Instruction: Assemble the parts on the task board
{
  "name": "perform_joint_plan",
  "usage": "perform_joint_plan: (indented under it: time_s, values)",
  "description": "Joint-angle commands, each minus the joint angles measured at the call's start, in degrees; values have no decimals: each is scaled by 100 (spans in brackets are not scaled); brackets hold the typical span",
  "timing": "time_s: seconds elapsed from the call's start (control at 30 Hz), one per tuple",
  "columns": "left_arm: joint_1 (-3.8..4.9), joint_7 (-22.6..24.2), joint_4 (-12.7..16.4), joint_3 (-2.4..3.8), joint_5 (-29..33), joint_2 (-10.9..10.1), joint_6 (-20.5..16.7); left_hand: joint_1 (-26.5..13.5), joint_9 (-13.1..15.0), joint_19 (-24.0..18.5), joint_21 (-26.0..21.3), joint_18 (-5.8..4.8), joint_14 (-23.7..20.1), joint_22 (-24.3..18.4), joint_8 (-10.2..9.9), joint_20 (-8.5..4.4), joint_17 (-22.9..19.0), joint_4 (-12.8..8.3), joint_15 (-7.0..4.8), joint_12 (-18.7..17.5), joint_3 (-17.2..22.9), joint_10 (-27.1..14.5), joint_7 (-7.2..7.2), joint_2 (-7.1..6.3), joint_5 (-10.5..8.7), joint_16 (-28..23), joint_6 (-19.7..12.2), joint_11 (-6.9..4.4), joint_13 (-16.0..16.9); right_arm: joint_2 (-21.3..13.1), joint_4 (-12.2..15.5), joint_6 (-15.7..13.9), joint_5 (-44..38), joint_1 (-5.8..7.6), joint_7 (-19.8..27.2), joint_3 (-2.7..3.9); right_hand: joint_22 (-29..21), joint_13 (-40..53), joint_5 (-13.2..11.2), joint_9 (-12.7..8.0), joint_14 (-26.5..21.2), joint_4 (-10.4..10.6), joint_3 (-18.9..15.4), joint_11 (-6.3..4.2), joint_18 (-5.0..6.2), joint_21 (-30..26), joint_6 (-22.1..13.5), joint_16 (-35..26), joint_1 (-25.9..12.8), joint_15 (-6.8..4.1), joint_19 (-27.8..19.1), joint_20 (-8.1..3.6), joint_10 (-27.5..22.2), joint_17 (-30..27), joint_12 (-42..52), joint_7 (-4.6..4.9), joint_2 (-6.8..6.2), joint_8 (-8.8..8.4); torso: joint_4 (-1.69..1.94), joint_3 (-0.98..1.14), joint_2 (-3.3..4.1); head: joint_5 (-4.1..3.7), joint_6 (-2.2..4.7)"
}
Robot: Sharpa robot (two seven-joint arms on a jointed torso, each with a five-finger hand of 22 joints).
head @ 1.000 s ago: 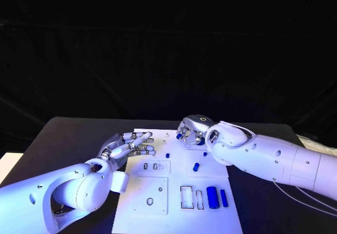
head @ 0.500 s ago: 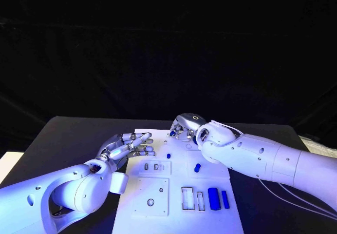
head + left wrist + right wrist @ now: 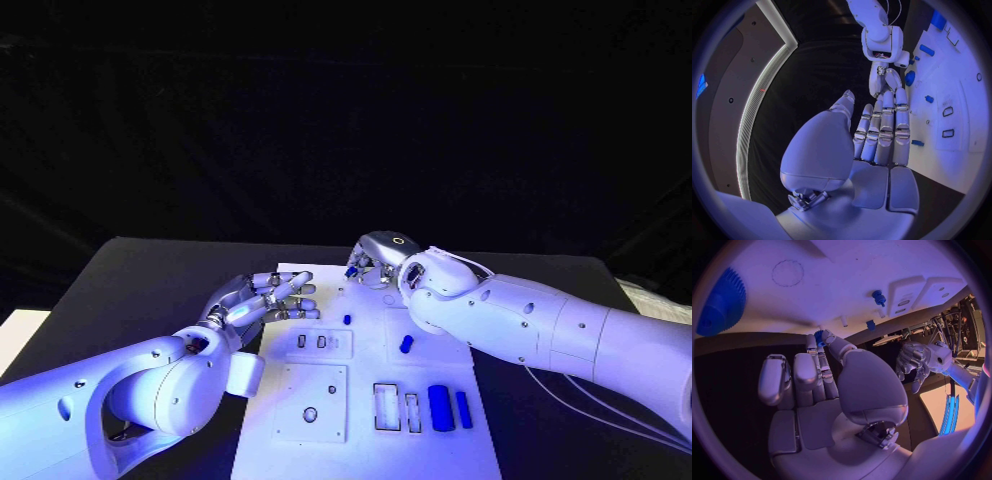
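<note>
The left hand hangs over the left edge of the white board, at its far end. Its fingers are straight and a little apart. It holds nothing.

A small blue peg stands on the board just to the right of this hand. A short blue piece lies a bit more to the right and nearer. In the near right corner, a fat blue roll and a thin blue stick lie side by side. Both point from near to far. Two open slots sit just to their left.

The right hand is over the far end of the board, right of the left hand. It pinches a tiny blue part between its thumb and a fingertip, and the other fingers are curled in. The part pokes out on the hand's left side, low over the board.

A blue wheel with teeth lies on the board near this hand.

The thing that matters is that the tiny part is already at the far end, in the right hand. I think it goes onto a small white post there, so it should go down, not across. I cannot tell which post. The left hand is near but free.
</note>
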Motion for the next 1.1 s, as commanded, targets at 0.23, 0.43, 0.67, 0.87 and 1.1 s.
perform_joint_plan:
  time_s: [0.23,0.43,0.67,0.87,1.1]
  values:
    - [24,4,18,5,13,12,132,-69,-9,32,-27,47,-10,1,-32,-12,6,-41,16,-21,5,-15,26,9,-19,-24,-15,12,-9,75,-74,386,-70,2,-133,-2,2,-14,-4,77,134,58,9,18,-106,20,-30,23,-42,-10,22,28,-68,-2,-27,16,-51,21,4,-2,14,-1,-9]
    - [30,2,13,5,13,12,133,-69,-9,32,-27,47,-10,1,-32,-12,6,-41,16,-21,5,-15,26,9,-19,-24,-15,12,-9,94,-67,402,-79,3,-126,-2,0,-18,-2,76,130,71,7,24,-106,20,-42,22,-49,-5,16,32,-87,-7,-27,21,-71,12,6,-3,19,-2,-2]
    - [39,1,14,5,13,14,137,-71,-8,33,-32,47,-14,-1,-40,-10,20,-54,18,-30,4,-12,25,19,-19,-34,-13,12,-9,127,-98,352,-77,12,-148,-4,-146,-82,-3,2,71,160,13,133,-76,-51,-375,-78,-77,83,-104,101,-443,-154,-36,132,-237,-64,7,-6,23,-2,-6]
    - [47,-2,7,5,13,14,136,-71,-8,33,-32,47,-14,-1,-40,-10,20,-54,18,-30,4,-12,25,19,-19,-34,-13,12,-9,135,-86,355,-69,17,-99,-6,-152,-81,1,1,67,180,28,137,-73,-54,-383,-76,-59,90,-113,116,-464,-156,-22,122,-238,-44,11,-4,27,-2,-18]
    - [55,-5,1,5,13,13,139,-71,-8,33,-32,47,-14,-1,-40,-10,20,-54,18,-30,4,-12,25,19,-19,-34,-13,12,-9,134,-69,224,-63,20,-128,-7,-433,-97,-5,-48,-3,224,-38,211,-15,-201,-628,-251,-86,157,-301,157,-682,-385,-28,223,-388,-51,4,-7,31,7,-9]
